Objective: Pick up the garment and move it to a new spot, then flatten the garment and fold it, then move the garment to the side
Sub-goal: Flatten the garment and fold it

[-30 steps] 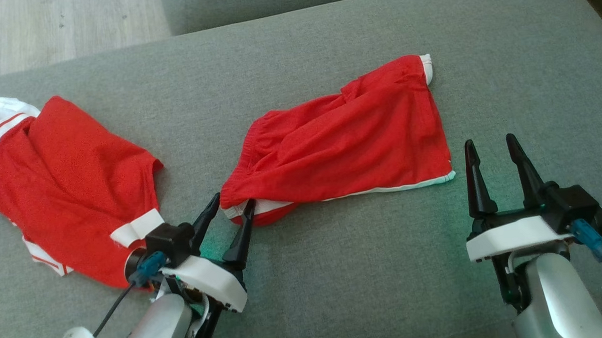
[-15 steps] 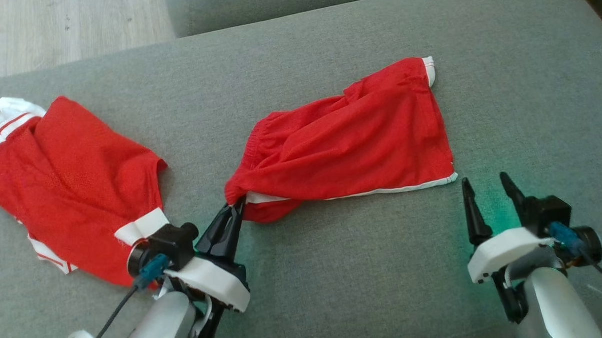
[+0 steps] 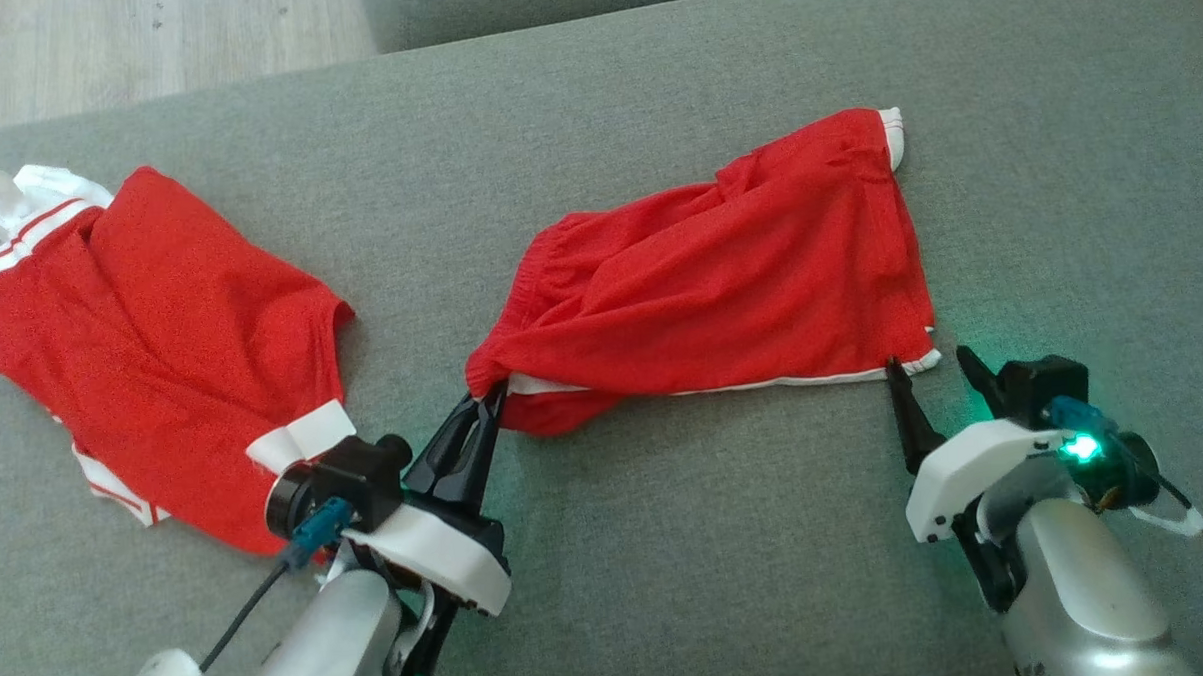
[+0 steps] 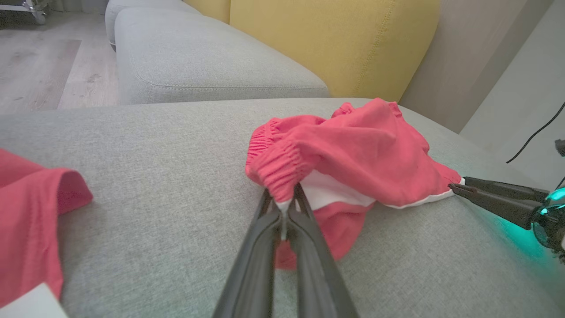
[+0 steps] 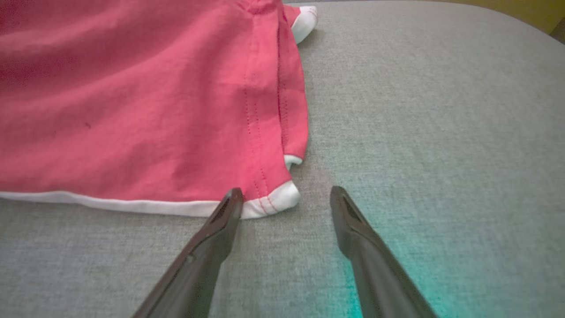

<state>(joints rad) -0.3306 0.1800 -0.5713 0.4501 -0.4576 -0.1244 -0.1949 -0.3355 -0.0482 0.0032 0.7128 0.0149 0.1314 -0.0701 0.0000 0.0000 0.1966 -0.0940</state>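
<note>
The pickup is in hand: the red fabric shorts with white trim (image 3: 730, 283) lie on the grey upholstered cushion (image 3: 669, 556), the left gripper (image 3: 489, 400) pinching their elastic waistband corner. The right gripper (image 3: 928, 362) stands spread at the white hem corner, which it probably must clamp before both lift.

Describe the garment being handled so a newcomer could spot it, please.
On the grey fabric sofa cushion, right of the white-cuffed red shirt, lie red shorts with a white hem. The left gripper pinches their elastic waistband.
</note>
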